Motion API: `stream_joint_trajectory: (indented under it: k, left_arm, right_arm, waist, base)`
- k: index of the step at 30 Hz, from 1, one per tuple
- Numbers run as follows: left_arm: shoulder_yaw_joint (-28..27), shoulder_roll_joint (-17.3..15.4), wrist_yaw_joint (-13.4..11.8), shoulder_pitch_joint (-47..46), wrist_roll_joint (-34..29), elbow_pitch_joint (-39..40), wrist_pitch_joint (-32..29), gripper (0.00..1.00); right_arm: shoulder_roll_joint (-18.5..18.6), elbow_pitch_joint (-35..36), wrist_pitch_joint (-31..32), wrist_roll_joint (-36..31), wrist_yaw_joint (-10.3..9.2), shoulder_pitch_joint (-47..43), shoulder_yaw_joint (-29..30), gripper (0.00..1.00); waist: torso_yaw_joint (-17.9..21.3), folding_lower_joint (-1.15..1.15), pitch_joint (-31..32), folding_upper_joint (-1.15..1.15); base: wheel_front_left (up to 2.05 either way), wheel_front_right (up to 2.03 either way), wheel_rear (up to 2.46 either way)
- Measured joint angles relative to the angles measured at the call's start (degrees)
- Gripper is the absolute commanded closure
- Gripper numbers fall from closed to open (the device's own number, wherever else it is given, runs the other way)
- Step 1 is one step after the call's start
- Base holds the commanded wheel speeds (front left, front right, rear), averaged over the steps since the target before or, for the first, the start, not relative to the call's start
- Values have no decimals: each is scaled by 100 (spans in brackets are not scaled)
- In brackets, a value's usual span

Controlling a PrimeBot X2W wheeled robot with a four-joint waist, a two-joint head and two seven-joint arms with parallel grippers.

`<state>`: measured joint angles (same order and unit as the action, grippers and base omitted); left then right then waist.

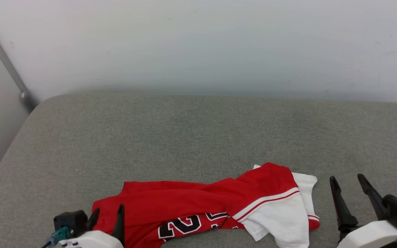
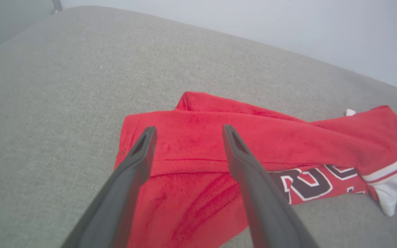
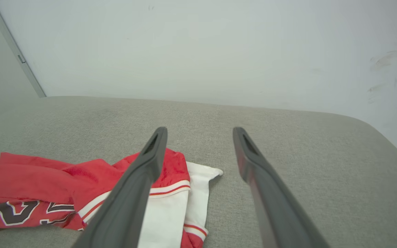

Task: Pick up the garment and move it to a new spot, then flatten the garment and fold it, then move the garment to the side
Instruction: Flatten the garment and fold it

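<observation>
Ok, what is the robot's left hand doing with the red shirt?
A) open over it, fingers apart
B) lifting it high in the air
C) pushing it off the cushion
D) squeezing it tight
A: in the left wrist view the left hand has its two dark fingers spread apart with nothing pinched between them, and the red shirt lies on the grey cushion under them.

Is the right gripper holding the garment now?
No, the right gripper stands open and empty over the grey cushion, apart from the garment.
</observation>
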<state>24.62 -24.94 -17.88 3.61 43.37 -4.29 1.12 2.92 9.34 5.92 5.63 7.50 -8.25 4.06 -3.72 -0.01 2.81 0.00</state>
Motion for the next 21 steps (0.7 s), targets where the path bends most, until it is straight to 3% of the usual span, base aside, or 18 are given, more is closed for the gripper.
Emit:
stream_joint_trajectory:
  k: [5,9,14,21]
  left_arm:
    - [78,141,81,-630,-390,108,472,0]
    - [449,312,349,-1310,-682,20,453,0]
    - [1060,502,821,-2131,-978,-230,9,0]
    - [1909,686,1675,-3067,-1141,-589,-1016,0]
  right_arm:
    - [1,36,13,-8,0,15,-20,0]
    - [1,58,18,-12,0,81,-99,0]
    - [0,93,59,-53,0,167,-178,0]
    - [1,185,16,-74,0,377,-216,0]
  waist:
    - [37,0,-17,0]
    - [77,0,-102,0]
    - [177,0,-269,0]
    - [348,1,-746,0]
  base:
    - [0,0,0]
    - [0,0,0]
    - [0,0,0]
    - [0,0,0]
